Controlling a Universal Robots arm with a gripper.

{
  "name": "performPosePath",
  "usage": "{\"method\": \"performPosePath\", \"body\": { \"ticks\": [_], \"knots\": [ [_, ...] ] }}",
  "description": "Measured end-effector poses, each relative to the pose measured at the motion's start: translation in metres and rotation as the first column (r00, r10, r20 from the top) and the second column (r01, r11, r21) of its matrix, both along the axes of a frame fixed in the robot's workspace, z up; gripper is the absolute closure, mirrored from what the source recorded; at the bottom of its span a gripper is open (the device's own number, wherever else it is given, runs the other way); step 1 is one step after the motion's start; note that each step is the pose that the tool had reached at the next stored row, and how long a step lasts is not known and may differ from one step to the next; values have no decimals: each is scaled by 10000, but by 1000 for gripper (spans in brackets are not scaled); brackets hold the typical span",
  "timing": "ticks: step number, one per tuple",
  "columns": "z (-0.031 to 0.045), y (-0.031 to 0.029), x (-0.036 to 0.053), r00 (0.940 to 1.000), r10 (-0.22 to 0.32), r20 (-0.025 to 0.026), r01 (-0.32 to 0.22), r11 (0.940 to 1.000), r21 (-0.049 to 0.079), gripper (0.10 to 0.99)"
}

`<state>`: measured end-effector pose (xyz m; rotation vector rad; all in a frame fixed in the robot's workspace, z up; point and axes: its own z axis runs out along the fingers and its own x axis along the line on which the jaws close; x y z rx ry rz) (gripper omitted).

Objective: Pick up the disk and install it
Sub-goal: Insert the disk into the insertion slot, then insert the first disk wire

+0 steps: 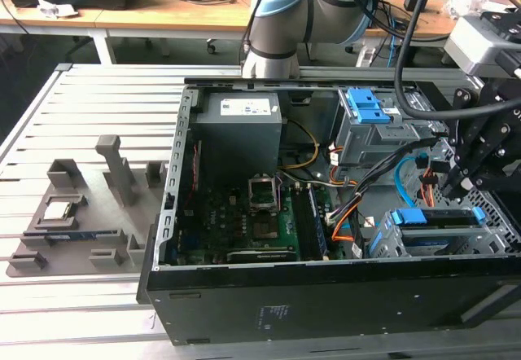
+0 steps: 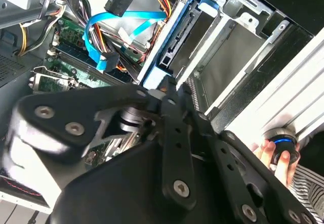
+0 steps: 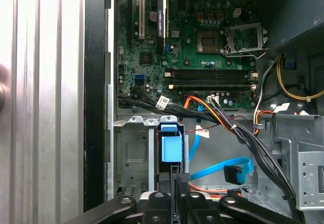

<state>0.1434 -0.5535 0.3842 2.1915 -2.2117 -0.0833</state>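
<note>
The disk [image 1: 435,217], silver-grey with blue rails, sits in the metal drive cage [image 1: 488,234] at the exterior view's right of the open computer case. In the first wrist view its blue end [image 3: 171,148] stands in the cage slot. The second wrist view shows it edge-on [image 2: 174,44] along the cage wall. My gripper [image 1: 453,187] hangs just above the disk, shut, with nothing between its fingers. Its fingertips [image 3: 180,177] lie close by the disk's blue end, seen together in the second wrist view [image 2: 168,86]. I cannot tell whether they touch it.
Blue, orange and black cables [image 1: 383,185] run beside the cage. A grey drive bay with a blue latch [image 1: 366,107] stands behind it, the motherboard [image 3: 202,46] and power supply [image 1: 238,124] further in. A grey fixture tray [image 1: 73,221] lies outside. A person's hand [image 2: 278,153] holds a button.
</note>
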Motion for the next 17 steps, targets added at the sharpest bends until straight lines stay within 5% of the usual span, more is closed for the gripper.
{"method": "performPosePath", "body": {
  "ticks": [1,11,17],
  "knots": [
    [0,0,0,10000,0,0,0,10000,0,973],
    [-2,0,0,10000,0,0,0,10000,0,980],
    [-10,184,103,10000,14,-1,-14,10000,-1,980]
  ]
}}
